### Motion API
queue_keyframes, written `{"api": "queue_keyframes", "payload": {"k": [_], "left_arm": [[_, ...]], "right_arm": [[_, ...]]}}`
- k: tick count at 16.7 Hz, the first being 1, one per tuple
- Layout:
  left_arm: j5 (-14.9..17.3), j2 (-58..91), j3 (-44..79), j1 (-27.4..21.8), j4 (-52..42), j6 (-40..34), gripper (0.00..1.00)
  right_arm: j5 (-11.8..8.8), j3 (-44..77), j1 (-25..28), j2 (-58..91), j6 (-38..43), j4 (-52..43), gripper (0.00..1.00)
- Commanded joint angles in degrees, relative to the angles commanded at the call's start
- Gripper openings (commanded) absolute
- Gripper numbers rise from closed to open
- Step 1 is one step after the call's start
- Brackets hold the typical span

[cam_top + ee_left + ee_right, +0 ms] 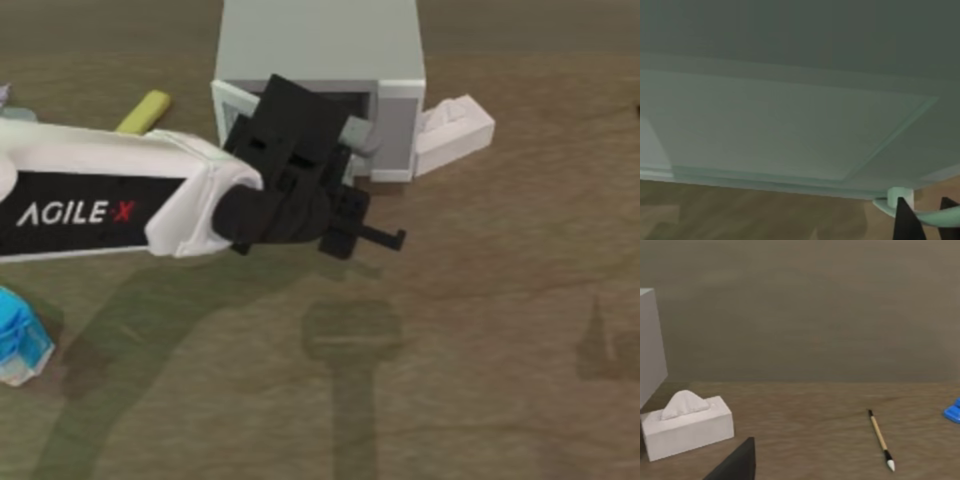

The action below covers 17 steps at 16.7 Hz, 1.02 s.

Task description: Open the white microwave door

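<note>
The white microwave (320,60) stands at the upper middle of the top view, on the wooden tabletop (480,350). Its front faces the lower edge of the frame. The microwave door (232,112) shows only as a white-framed strip at the left of that front, since the left arm covers most of it.

The left arm reaches in from the left edge of the frame, and its black wrist lies over the front of the oven. The left claw (352,135) sits right at the door, beside the grey control panel (397,128). In the left wrist view the door's grey window (790,130) fills nearly the whole picture. At the lower right of that view two dark fingertips (905,220) stand on either side of the slim pale handle bar (935,216), close about it; whether they actually press on it cannot be told.

A white tissue box (455,132) lies just right of the microwave, touching or nearly touching its corner. The right claw (737,465) shows only as a dark edge in the right wrist view; its opening cannot be told.
</note>
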Motion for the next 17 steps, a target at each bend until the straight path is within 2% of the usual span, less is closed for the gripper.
{"api": "queue_keyframes", "payload": {"k": [8, 17], "left_arm": [[0.00, 0.00, 0.00, 0.00, 0.00, 0.00, 0.00], [2.32, -1.42, -1.95, 0.94, 0.68, 2.71, 0.00]], "right_arm": [[0.00, 0.00, 0.00, 0.00, 0.00, 0.00, 1.00], [0.00, 0.00, 0.00, 0.00, 0.00, 0.00, 1.00]]}}
